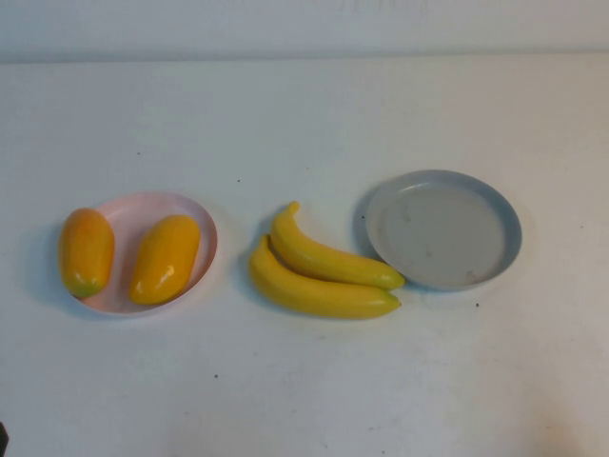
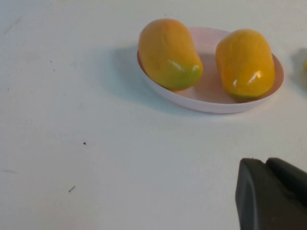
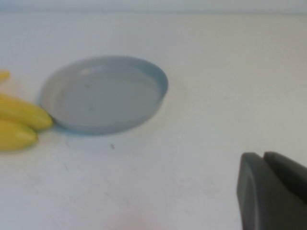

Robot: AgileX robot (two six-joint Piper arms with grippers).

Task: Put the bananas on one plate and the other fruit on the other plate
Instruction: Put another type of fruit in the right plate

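Observation:
Two yellow-orange mango-like fruits [image 1: 87, 251] [image 1: 166, 258] lie on the pale pink plate [image 1: 205, 228] at the left; the left one rests over its rim. They also show in the left wrist view [image 2: 169, 53] [image 2: 245, 63] on the pink plate [image 2: 211, 93]. Two bananas [image 1: 328, 259] [image 1: 319, 293] lie side by side on the table, their tips against the empty grey-blue plate [image 1: 443, 228]. My left gripper [image 2: 266, 163] is shut and empty, on the near side of the pink plate. My right gripper [image 3: 263, 155] is shut and empty, on the near side of the grey-blue plate [image 3: 103, 93].
The white table [image 1: 304, 390] runs back to a pale wall at the far edge. Only a sliver of my left arm shows in the high view. The banana ends [image 3: 19, 122] show beside the grey-blue plate in the right wrist view.

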